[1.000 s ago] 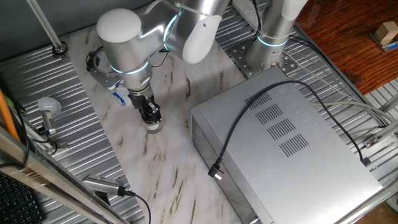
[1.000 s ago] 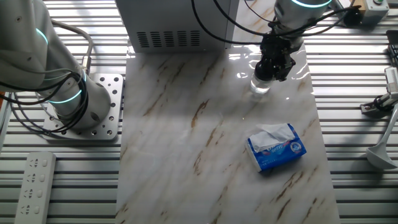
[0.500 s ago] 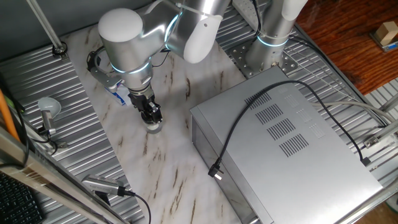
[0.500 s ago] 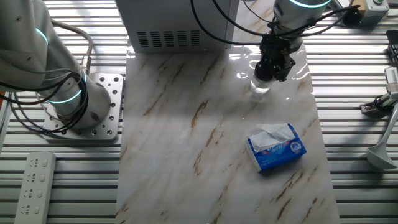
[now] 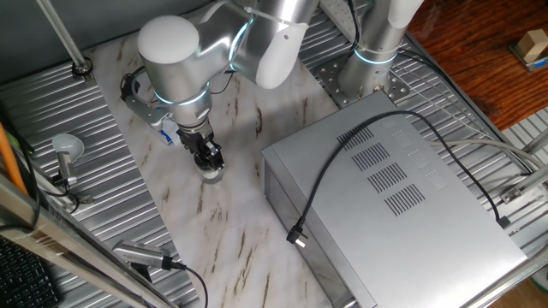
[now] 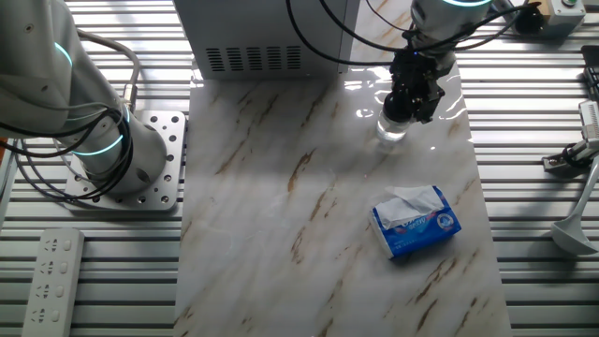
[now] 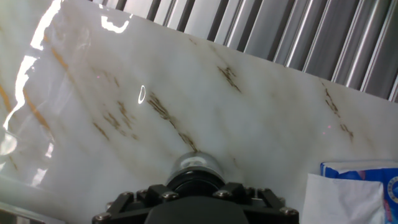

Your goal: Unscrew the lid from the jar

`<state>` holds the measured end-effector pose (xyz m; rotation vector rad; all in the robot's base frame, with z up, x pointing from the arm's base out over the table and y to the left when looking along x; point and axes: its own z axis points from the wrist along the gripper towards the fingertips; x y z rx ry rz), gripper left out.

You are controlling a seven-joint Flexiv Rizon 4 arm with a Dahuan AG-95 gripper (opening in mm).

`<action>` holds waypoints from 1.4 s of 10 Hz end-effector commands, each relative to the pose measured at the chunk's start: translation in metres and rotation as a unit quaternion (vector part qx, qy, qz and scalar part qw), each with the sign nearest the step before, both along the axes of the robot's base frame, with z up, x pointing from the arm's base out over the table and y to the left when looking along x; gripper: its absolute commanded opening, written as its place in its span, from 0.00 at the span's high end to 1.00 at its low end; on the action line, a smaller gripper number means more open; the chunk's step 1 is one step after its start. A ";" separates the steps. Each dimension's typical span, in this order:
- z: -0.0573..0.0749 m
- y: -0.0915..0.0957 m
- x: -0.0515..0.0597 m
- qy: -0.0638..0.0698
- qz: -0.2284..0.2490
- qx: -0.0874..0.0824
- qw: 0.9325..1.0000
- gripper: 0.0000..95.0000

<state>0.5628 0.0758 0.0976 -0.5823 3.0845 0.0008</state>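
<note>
A small clear jar point(image 5: 211, 175) stands upright on the marble board; it also shows in the other fixed view point(image 6: 390, 130) and in the hand view point(image 7: 194, 163). Its black lid point(image 7: 194, 181) sits on top, between the black fingers. My gripper point(image 5: 208, 159) comes straight down over the jar, seen too in the other fixed view point(image 6: 409, 101), and is shut on the lid. The fingers hide most of the lid in both fixed views.
A large grey metal box point(image 5: 402, 201) with a black cable lies to one side of the jar. A blue-and-white packet point(image 6: 416, 221) lies on the marble board point(image 6: 309, 215), also at the hand view's corner point(image 7: 360, 190). A second arm's base point(image 6: 112, 154) stands beside the board.
The arm's wrist has turned slightly above the jar; the gripper stays shut on the lid and the jar stays in place.
</note>
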 end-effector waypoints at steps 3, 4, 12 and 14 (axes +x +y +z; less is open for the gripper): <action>0.000 0.000 0.000 0.001 0.014 0.000 1.000 0.60; 0.000 0.000 0.000 0.001 0.026 0.002 1.000 0.60; 0.000 0.000 -0.001 -0.002 0.181 0.001 0.984 0.60; 0.000 0.000 -0.001 -0.003 0.216 0.001 0.976 0.60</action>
